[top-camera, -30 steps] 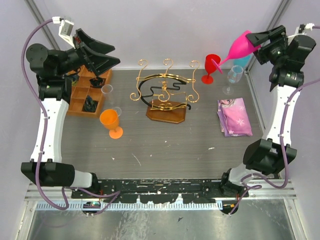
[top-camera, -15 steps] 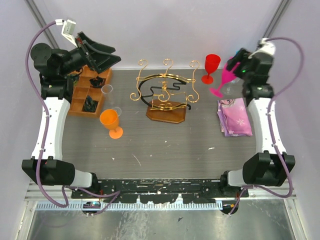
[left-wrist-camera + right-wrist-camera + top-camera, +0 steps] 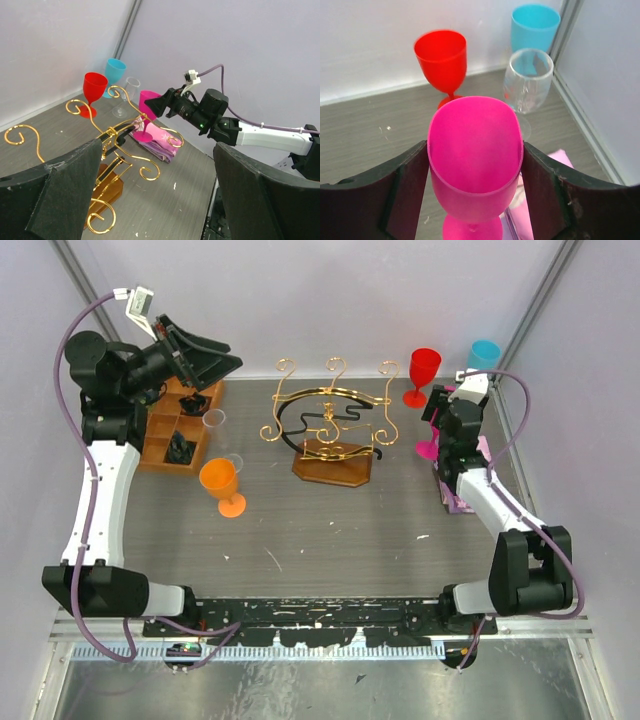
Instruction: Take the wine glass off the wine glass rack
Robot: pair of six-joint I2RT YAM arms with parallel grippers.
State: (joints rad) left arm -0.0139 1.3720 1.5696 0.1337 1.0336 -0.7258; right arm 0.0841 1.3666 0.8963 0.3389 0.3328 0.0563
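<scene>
Since the pink wine glass (image 3: 475, 150) sat clamped by its bowl in the right hand (image 3: 476, 167), well apart from the bare wine glass rack (image 3: 330, 425), removal looked done; only releasing it onto the desk (image 3: 330, 530) seemed left. The left hand (image 3: 157, 197) gaped wide, empty.

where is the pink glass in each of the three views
Top view: pink glass at the far right, mostly hidden under the right arm's wrist.
Left wrist view: pink glass near the centre, at the front of the other arm.
Right wrist view: pink glass at bottom centre, between the two dark fingers.
Shared landmark: the red glass, close by in every view.
</scene>
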